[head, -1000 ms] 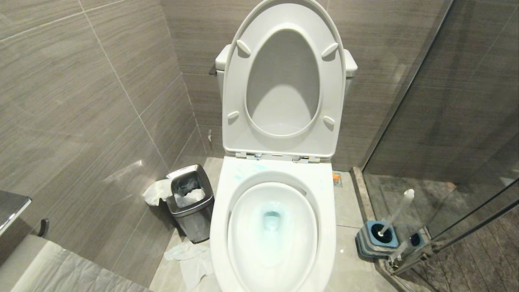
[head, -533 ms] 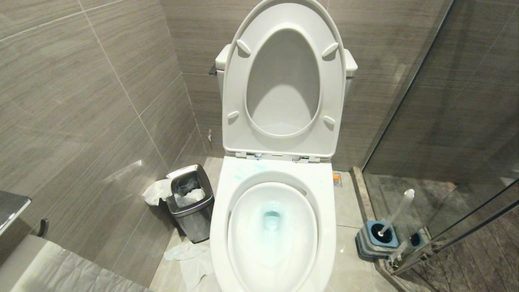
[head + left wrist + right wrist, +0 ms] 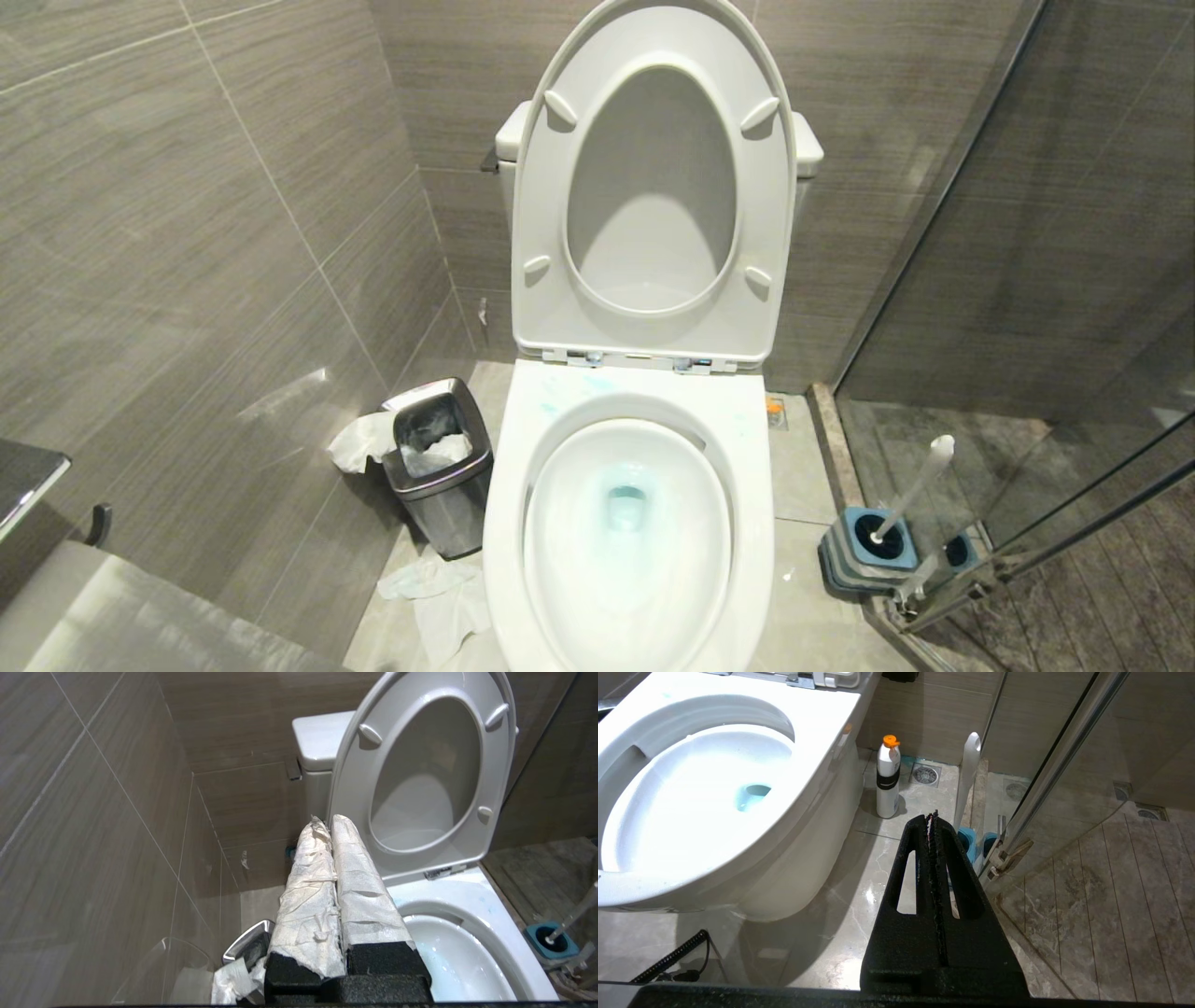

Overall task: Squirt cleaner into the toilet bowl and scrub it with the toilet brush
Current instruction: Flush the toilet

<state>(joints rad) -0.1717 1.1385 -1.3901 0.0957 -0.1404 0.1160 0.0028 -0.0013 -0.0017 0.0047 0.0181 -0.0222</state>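
Beside the toilet bowl (image 3: 630, 523) we list: toilet brush (image 3: 913, 487), head hidden in holder; left tool (image 3: 327, 826) and right tool (image 3: 932, 817) closed, empty.

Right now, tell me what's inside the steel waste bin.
The steel waste bin holds crumpled white paper against a dark liner. Whatever lies beneath that paper is covered and can't be seen.

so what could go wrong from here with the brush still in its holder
1. The slim whitish toilet brush leans beside the glass shower partition; pulling it out at an angle could knock the glass.
2. The white cleaner bottle with orange cap stands near the brush; a reach might tip it.
3. The left gripper wears loose white paper wrapping, which may slip on a smooth handle.
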